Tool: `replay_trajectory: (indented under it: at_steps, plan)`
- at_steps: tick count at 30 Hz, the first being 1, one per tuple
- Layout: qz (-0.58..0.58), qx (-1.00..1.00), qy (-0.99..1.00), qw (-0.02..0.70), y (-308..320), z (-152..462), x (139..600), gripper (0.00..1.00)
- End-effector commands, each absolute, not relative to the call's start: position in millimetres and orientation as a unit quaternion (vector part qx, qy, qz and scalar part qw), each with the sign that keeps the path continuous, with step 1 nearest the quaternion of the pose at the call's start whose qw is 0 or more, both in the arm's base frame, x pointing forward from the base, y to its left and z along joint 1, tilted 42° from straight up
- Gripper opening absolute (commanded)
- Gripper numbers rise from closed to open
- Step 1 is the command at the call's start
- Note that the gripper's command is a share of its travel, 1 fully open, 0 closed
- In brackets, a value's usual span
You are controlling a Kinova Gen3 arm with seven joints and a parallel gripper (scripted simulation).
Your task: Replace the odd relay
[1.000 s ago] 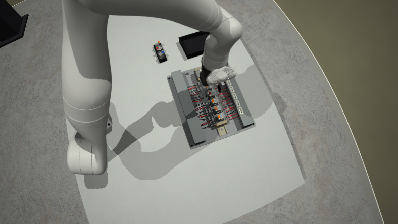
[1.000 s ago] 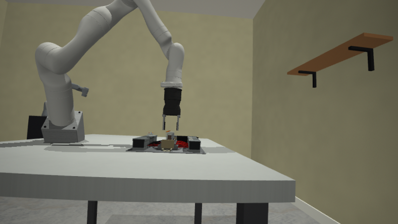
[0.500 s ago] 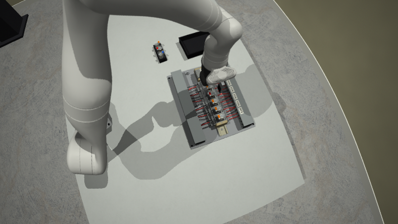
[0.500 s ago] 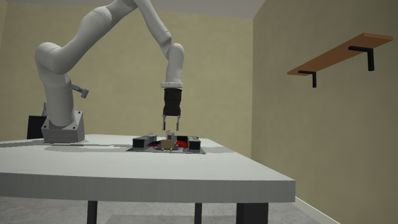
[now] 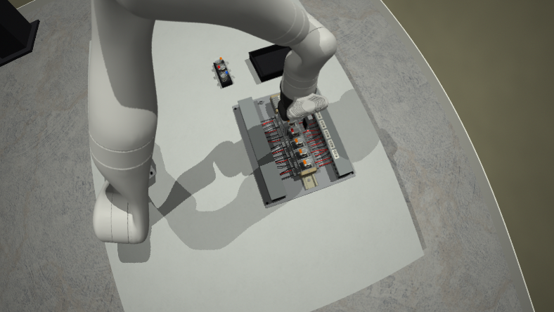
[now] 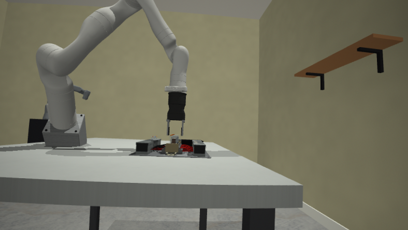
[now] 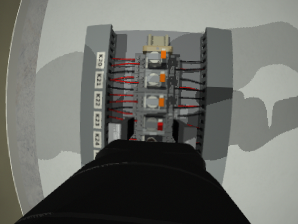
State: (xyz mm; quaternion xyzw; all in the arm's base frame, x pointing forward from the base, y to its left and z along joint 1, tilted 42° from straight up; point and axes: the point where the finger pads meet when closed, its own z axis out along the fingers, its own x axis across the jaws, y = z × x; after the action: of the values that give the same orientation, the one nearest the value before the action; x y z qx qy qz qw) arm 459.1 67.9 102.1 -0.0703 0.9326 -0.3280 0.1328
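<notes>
Above the relay row (image 5: 302,151) (image 7: 154,102), labelled K20 to K24, the gripper (image 6: 175,131) gapes fully, grasping nothing.
</notes>
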Motion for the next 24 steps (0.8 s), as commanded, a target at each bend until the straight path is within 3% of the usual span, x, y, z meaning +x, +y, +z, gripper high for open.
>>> replay_trajectory:
  at_steps: [1,24]
  plan:
    - [-0.328,-0.07,0.933,0.133,67.1,101.4,459.5,1.0]
    - [-0.328,-0.07,0.933,0.133,61.1,93.5,462.6,1.0]
